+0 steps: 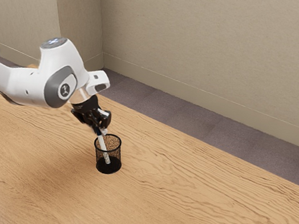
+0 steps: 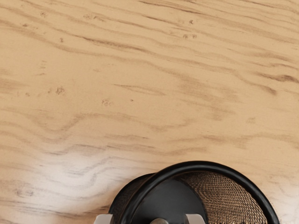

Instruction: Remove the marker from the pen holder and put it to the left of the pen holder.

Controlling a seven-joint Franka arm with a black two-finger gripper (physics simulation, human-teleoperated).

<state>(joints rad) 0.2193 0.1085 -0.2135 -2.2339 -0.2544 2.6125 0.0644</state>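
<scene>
Marker (image 1: 104, 146) leans in pen holder (image 1: 118, 154), between parted fingers (image 1: 104, 131); logo (image 1: 65, 89) marks arm (image 1: 26, 85).

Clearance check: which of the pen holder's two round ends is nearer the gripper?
The open top rim, just below the gripper, with the marker poking out; the solid black base is down on the table.

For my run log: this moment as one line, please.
marker: leaning in holder | fingers: open, either side of marker | removal: not yet done

Wood-grained table (image 1: 190, 212) — pale brown, streaked with darker lines — with a round black mesh pen holder (image 1: 118, 156) standing upright on it.
</scene>
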